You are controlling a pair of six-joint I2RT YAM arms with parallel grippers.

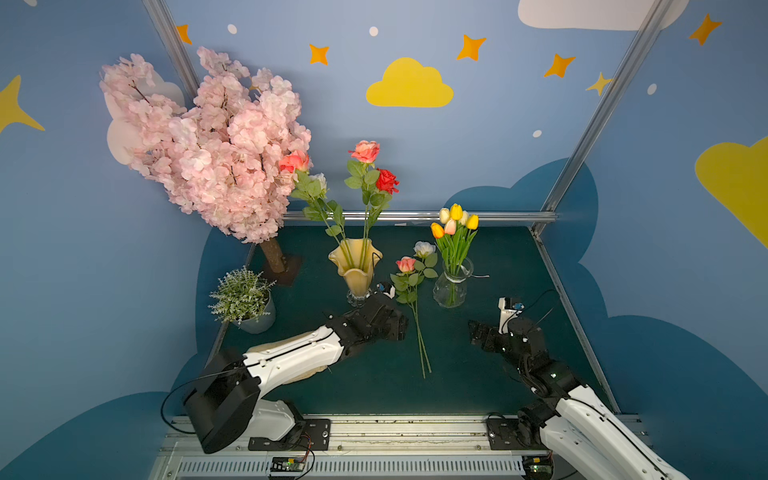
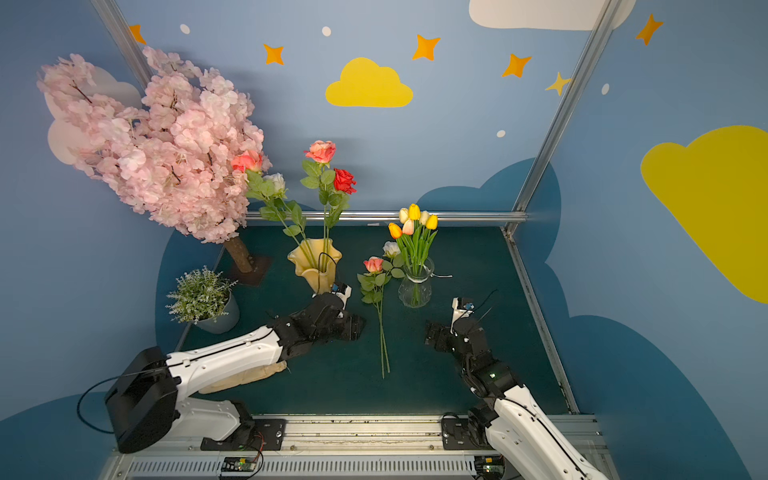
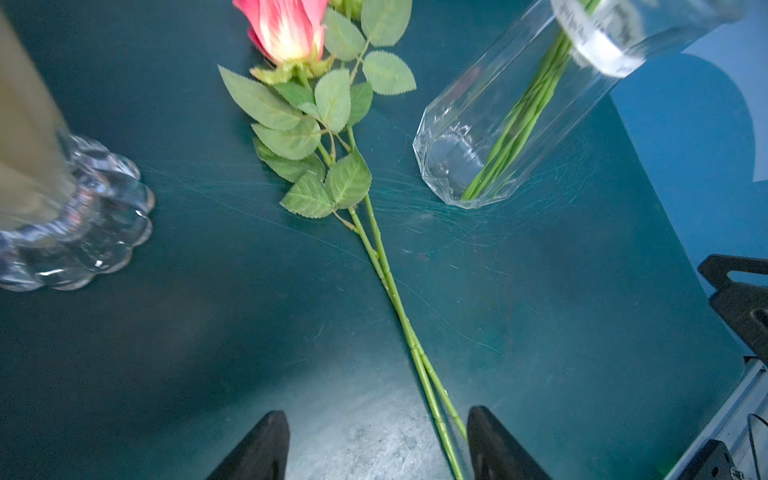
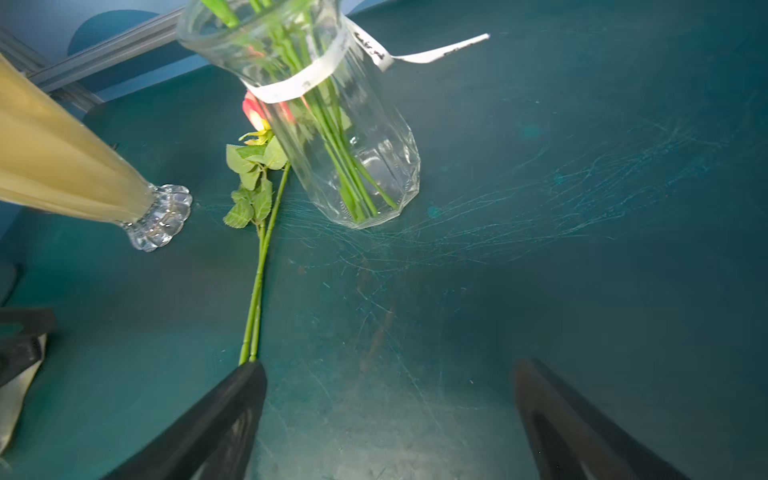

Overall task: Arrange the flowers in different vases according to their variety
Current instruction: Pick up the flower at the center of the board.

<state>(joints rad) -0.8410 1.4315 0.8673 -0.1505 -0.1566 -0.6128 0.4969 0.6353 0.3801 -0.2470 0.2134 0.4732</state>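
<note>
Now, in both top views, two green-stemmed roses [image 1: 409, 280], pink and white, lie on the dark green mat [image 1: 478, 374] between the tall amber fluted vase [image 1: 356, 266] and the short clear glass vase [image 1: 452, 286] of tulips [image 1: 456, 216]. Left wrist view: the left gripper [image 3: 376, 415] stands spread astride their stems [image 3: 399, 307], unclamped. Right wrist view: the right gripper [image 4: 388, 365] gapes wide, empty, beside the stem ends [image 4: 249, 353].

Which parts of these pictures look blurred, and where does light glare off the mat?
Left wrist view: the amber vase and the label on the clear vase are blurred, the lying roses sharp; pale glare whitens the mat. Right wrist view: similar glare, lit scratches. In both top views: even light.
</note>
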